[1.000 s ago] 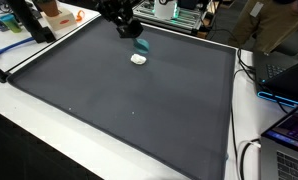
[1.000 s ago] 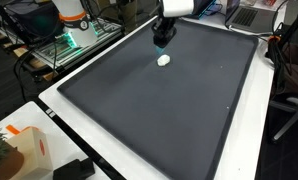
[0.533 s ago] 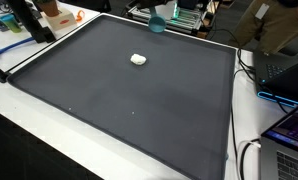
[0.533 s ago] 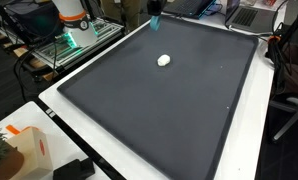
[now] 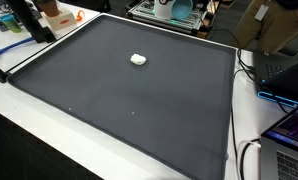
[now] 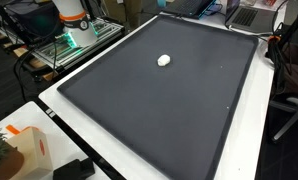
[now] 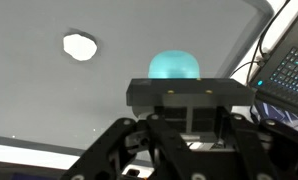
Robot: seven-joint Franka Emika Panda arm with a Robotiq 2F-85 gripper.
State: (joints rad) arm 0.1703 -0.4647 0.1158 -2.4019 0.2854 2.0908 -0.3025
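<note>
— Tool (image 7: 184, 95) nearly gone from the exterior views now; a second ago it hung low over the dark mat (image 5: 139, 110).
— Wrist view has it, clamped on the teal rounded piece (image 7: 174, 65), carried high above the mat.
— And the white lump (image 6: 163, 61)?
— Left lying on the mat, well apart. I judge the lift done, the teal piece clear.

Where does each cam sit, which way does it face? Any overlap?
In an exterior view: raised off the table, looking down across the dark mat at a white lump; the robot's base shows at the top edge.
In an exterior view: raised off another edge, same mat and lump; the robot's base shows at top left.
Wrist view: above the mat, looking down past the gripper, shut on a teal object.
Shared: all three see mat and lump.
</note>
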